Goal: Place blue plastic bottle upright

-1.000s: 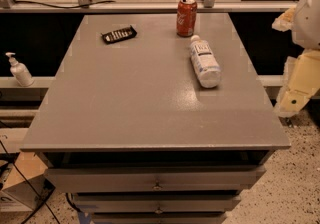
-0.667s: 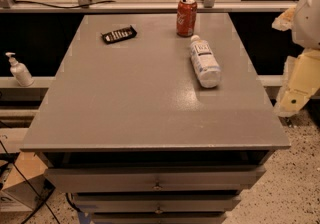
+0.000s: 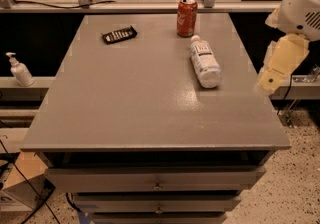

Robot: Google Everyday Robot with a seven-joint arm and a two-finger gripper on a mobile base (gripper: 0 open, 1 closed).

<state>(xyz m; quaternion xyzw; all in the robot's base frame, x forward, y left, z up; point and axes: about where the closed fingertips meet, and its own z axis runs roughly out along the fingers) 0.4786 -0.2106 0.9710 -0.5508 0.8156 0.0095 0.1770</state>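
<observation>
The blue plastic bottle lies on its side on the grey table, right of centre, with its white cap pointing to the far edge and its base toward the front. My gripper hangs off the table's right edge, level with the bottle's base and a short way to its right. It is not touching the bottle or the table.
A red soda can stands upright just behind the bottle's cap. A black remote-like object lies at the far left of the table. A small white pump bottle stands on a ledge left of the table. Drawers sit below the front edge.
My gripper has moved left, closer to the table's right edge. The bottle, can and black object have not moved.
</observation>
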